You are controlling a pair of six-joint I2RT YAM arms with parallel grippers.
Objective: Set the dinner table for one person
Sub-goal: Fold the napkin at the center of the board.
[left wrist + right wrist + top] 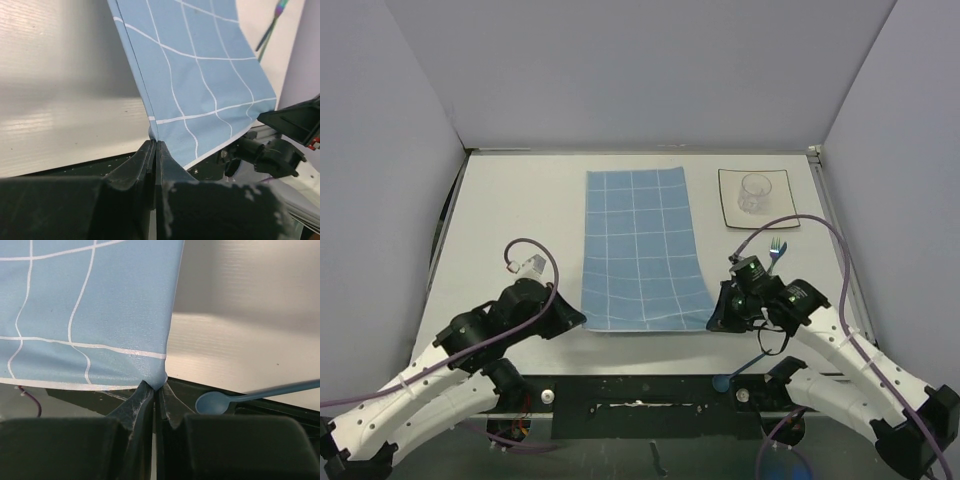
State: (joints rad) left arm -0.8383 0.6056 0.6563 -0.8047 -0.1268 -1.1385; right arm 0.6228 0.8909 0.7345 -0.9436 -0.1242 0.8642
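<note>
Dinner table (520,210) beneath blue grid placemat (640,250)

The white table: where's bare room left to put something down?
The widest bare stretch lies left of the placemat, out to the table edge. A narrower strip runs between placemat and plate. The far right is crowded: plate, glass, fork.

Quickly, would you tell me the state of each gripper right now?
Left gripper: closed on the near-left corner of the blue placemat.
Right gripper: closed on its near-right corner.
</note>
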